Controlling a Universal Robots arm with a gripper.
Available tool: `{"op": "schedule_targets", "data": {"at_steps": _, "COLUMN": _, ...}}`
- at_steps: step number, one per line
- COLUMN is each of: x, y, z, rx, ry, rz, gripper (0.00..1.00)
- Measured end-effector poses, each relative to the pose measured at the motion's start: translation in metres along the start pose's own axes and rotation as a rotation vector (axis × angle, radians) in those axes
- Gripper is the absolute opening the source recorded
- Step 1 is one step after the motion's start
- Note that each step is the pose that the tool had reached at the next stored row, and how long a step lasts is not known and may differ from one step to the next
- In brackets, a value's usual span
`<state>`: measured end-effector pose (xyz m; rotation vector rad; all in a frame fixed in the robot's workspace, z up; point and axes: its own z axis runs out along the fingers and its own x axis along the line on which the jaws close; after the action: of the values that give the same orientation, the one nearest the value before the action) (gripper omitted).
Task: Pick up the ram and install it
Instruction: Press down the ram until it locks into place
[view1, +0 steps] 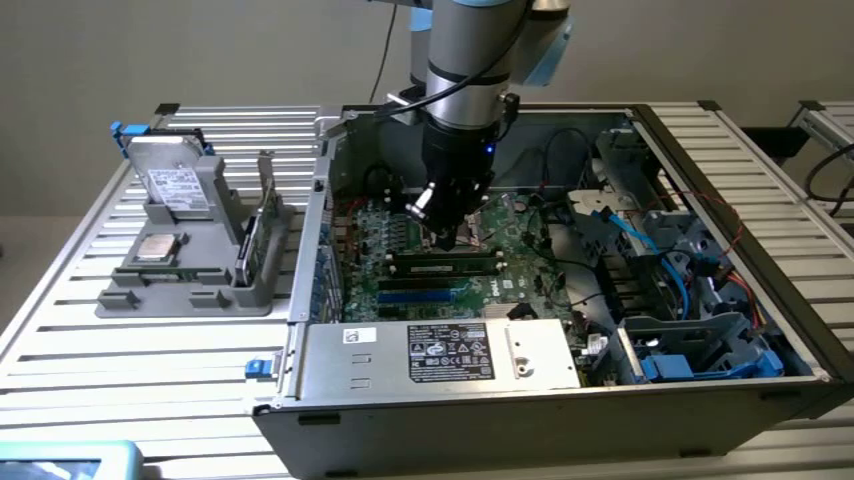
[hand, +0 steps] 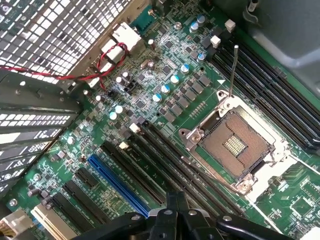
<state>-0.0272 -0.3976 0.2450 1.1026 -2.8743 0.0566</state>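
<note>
Inside the open computer case (view1: 534, 425), which lies on its side on the slatted worktop (view1: 134, 370), the gripper (view1: 445, 232) hangs straight down over the motherboard (view1: 400, 235). The side-lying case turns the board face up, which we judge is what allows this vertical approach. We place the ram (view1: 447, 267) directly beneath the gripper, as a long dark-and-green stick lying along the memory slots with pale clips at both ends. Whether it is fully seated or only resting in the slot we cannot tell. In the wrist view the gripper (hand: 172, 202) sits low over the motherboard (hand: 165, 100), close to the long black slots. The jaws are pressed together, pinching nothing.

Contents of the case: the board, an open processor socket (hand: 235, 142) with its lever raised, a blue expansion slot (hand: 117, 182), a labelled power supply (view1: 447, 352) along the near wall and bundled cables at the exterior view's right.

Outside it, at the exterior view's left, a grey fixture tray (view1: 160, 298) holds a silver processor chip (view1: 158, 248) lying flat and a drive (view1: 174, 185) propped on a slant. We judge these recesses keep each part at a fixed pickup pose.
</note>
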Motion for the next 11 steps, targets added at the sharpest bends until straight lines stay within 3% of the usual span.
{"op": "schedule_targets", "data": {"at_steps": 11, "x": 0.0000, "y": 0.0000, "z": 0.0001, "rx": -0.0083, "ry": -0.0003, "rz": 0.140, "gripper": 0.11}}
